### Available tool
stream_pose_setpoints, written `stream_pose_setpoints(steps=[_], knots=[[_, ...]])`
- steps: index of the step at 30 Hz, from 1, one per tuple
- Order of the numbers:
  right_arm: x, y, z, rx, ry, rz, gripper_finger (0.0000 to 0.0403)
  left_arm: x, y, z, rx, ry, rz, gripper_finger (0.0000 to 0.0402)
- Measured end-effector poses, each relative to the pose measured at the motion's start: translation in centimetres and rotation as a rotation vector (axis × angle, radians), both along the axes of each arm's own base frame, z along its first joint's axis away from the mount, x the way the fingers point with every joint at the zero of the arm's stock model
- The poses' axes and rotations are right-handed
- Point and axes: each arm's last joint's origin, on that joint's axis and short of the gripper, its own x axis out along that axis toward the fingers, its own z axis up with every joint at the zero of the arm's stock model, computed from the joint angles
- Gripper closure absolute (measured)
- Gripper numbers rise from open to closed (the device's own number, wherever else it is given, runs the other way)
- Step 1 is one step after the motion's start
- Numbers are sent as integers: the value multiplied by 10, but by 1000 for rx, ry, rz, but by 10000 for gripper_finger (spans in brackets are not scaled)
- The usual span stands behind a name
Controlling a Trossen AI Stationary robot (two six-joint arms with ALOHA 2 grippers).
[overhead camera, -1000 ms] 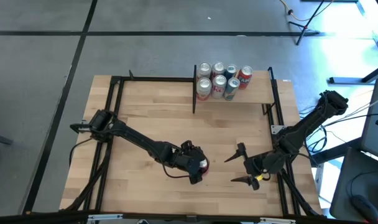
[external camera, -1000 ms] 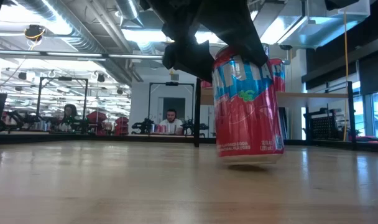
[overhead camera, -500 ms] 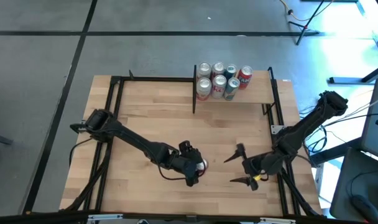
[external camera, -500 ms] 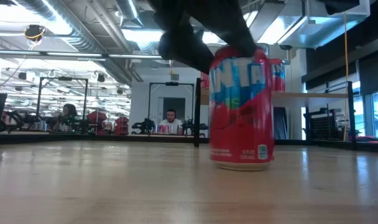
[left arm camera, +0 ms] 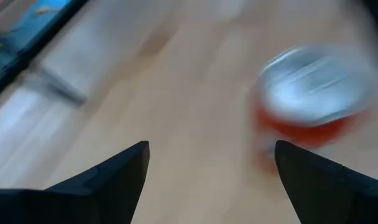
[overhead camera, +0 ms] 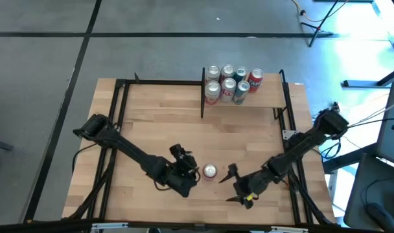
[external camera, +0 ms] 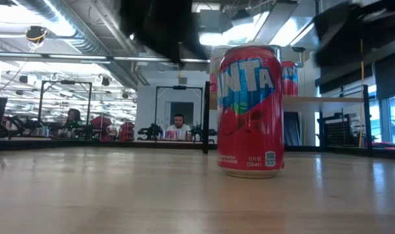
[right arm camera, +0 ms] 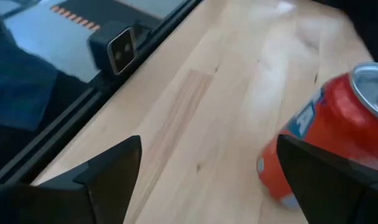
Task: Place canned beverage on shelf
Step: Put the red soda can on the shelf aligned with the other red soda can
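A red Fanta can point(overhead camera: 210, 171) stands upright on its base on the tabletop, near the front; it also shows in the low view as the can point(external camera: 249, 110). My left gripper point(overhead camera: 190, 169) is open just left of the can and does not touch it. My right gripper point(overhead camera: 234, 186) is open just right of the can, also apart from it. In each wrist view the can shows off to one side ahead of the fingers: can point(left arm camera: 310, 99), can point(right arm camera: 338, 130). The shelf point(overhead camera: 268, 98), a raised light-wood board at the far right, carries several cans point(overhead camera: 232, 83).
Thin black posts point(overhead camera: 203, 94) frame the shelf, and black frame rails point(overhead camera: 113, 129) run along the table's left and right sides. Bare wood lies between the can and the shelf. Beyond the table, a person point(external camera: 178, 127) sits far back in the room.
My left gripper has drawn back from the can toward the table's left edge and turned. The can, tilted under the gripper a second ago, has settled upright on the table. My right gripper has come down and moved toward the can.
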Motion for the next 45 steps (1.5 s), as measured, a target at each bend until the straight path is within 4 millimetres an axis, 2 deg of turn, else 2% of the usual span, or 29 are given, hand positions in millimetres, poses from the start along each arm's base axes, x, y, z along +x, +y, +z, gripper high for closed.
stream_pose_setpoints(steps=[5,12,22,34,40,45], knots=[[16,-3,-14,16,-20,11,45,-6,14,-30,25,-21,78,69],[25,-14,-14,17,-37,-36,45,2,24,-48,-43,-61,26,69],[18,-20,-10,-48,20,-76,45,2,11,-47,-120,-74,-67,69],[8,-34,1,-115,30,-298,45,3,2,-45,-202,-67,-161,69],[14,-30,19,21,-109,-315,45,-1,2,-48,-219,-8,-186,69],[25,-30,16,-8,-196,-328,45,0,3,-48,-220,-8,-182,69]])
